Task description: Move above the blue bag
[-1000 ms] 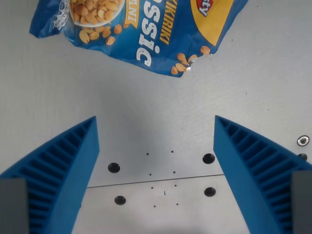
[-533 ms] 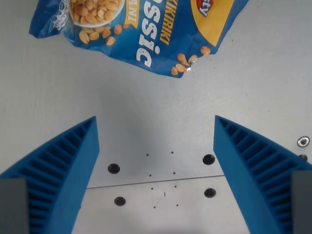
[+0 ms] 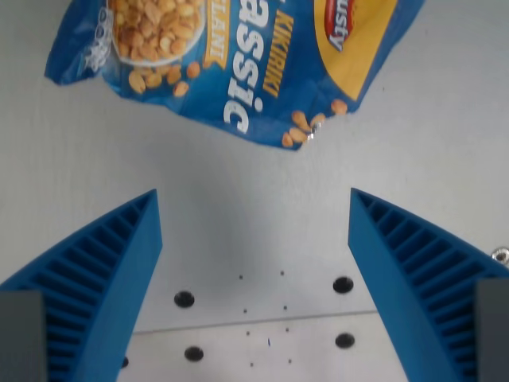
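Bag [image 3: 238, 64], blue, lies lengthwise across the view's top.

- The blue bag [image 3: 238, 60] runs off the top edge, so only its lower part shows and its lettering is chopped mid-word.
- Both blue fingers [image 3: 87, 286] of the gripper [image 3: 254, 278] leave the frame at the bottom corners.
- A small metal fitting [image 3: 501, 255] is clipped by the right edge.
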{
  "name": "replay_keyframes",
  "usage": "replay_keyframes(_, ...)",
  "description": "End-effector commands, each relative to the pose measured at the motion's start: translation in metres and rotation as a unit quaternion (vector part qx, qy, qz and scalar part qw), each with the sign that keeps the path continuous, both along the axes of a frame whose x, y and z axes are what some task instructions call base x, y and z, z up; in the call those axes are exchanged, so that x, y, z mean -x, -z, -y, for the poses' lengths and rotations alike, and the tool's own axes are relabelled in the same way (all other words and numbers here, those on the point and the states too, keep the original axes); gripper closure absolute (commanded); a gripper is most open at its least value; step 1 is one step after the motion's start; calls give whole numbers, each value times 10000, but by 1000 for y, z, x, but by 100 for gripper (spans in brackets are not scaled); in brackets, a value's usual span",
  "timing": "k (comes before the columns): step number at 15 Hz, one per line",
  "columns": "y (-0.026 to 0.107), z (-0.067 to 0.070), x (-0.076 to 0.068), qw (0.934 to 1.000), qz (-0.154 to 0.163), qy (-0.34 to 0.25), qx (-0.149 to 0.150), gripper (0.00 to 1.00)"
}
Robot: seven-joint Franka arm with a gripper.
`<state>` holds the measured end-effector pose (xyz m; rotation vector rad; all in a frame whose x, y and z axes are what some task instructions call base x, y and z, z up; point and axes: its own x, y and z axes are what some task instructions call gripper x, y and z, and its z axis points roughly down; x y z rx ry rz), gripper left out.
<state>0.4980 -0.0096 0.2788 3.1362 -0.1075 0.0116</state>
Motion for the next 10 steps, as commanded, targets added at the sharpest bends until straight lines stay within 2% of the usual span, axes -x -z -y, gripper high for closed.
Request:
replay_keyframes(1, 2, 3, -16, 9997, -128, -210, -3, 0)
replay_keyframes(10, 28, 7, -42, 9994, -38, -351, -8, 0)
